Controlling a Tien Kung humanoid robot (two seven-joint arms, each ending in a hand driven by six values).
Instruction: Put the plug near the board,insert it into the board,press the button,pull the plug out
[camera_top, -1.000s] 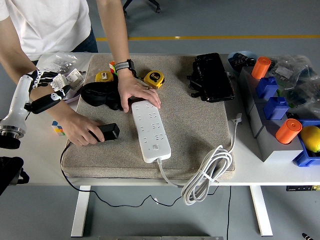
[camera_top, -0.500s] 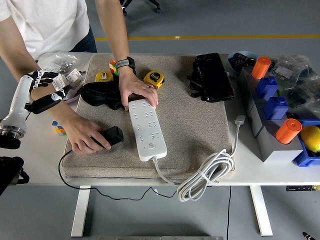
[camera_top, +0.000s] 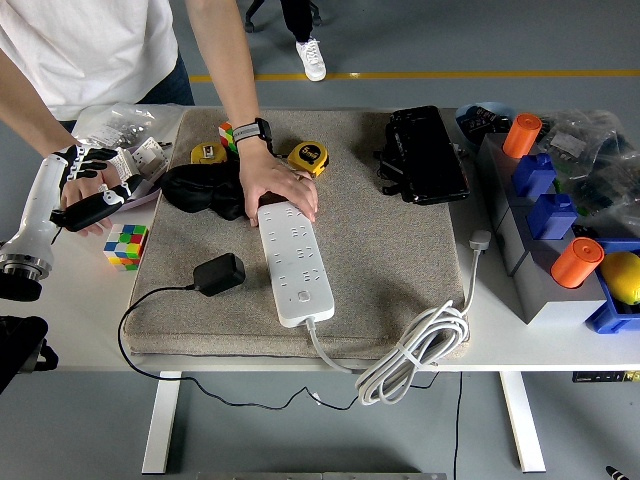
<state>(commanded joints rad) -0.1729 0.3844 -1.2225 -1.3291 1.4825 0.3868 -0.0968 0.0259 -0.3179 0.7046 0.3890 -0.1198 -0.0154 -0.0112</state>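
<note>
Black plug (camera_top: 220, 274) lying free on grey mat (camera_top: 400, 270), just left of white power board (camera_top: 294, 262), not touching. Person's hand (camera_top: 272, 187) pressing board's far end. Left hand (camera_top: 88, 190) raised at worktop's (camera_top: 70, 310) left edge, fingers loosely spread, holding nothing. Rubik's cube (camera_top: 126, 246) nearby.

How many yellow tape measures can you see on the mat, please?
2: one tape measure at the mat's far-left edge beside the black bag, the other tape measure just right of the person's wrist. More could be hidden under the bag.
</note>
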